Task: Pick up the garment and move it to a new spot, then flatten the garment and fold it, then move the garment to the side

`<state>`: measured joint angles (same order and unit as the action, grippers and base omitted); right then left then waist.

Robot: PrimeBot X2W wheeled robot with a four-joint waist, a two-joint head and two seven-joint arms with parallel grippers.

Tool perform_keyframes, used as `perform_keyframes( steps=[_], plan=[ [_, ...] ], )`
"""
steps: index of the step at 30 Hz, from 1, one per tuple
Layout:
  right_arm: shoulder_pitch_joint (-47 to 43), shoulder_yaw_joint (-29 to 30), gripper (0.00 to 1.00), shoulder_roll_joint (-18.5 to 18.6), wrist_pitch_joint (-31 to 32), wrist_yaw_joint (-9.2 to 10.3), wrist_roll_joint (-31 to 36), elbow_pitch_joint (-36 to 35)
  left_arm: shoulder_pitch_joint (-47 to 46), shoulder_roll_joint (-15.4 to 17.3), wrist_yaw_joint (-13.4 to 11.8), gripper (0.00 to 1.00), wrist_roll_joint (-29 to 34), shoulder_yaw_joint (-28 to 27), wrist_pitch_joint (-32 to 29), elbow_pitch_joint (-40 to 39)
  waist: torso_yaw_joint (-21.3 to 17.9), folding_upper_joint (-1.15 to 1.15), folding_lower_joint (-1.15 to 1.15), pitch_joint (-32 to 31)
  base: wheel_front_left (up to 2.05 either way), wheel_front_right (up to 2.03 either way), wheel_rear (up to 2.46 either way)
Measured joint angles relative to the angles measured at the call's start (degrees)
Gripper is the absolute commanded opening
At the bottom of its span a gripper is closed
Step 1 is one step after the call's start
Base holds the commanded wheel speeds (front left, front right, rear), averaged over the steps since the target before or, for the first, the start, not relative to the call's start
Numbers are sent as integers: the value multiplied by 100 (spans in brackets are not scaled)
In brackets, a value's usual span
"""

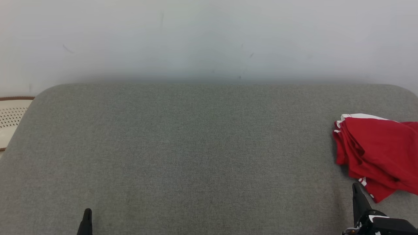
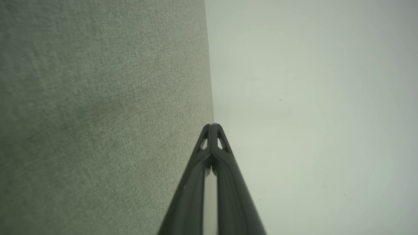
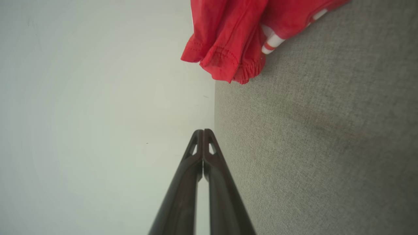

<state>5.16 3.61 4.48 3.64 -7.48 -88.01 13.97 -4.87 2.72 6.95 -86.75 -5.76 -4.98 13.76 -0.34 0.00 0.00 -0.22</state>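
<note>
The garment (image 1: 378, 153) is a red cloth piece with a white border along its far edge and short red-and-white striped bands at its near corner. It lies folded in a loose stack of several layers, whose edges fan out toward the middle of the grey fabric surface (image 1: 196, 147). The stack sits at the right-hand edge of that surface, and the head view cuts off part of it. In the right wrist view, the stitched hems look gathered and slightly ruffled.

The right gripper (image 1: 356, 189) is above the surface's near right corner. Its two dark fingers are pressed together at the tips, close to the garment's striped corner but apart from it. The left gripper (image 1: 87, 215) is over the surface's near left part, well apart from the garment. Its fingers also meet at the tips and grip nothing.
</note>
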Motion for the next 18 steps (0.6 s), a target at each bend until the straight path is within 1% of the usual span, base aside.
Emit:
perform_keyframes(
  steps=[14,18],
  plan=[
    [14,127,0,-23,166,0,-568,-56,-32,4,51,0,-546,-53,-136,-44,34,0,0,36,0,0,0],
    [15,137,0,-29,174,0,-577,-57,-41,4,51,0,-568,-54,-135,-46,34,0,0,36,0,0,0]
  ],
)
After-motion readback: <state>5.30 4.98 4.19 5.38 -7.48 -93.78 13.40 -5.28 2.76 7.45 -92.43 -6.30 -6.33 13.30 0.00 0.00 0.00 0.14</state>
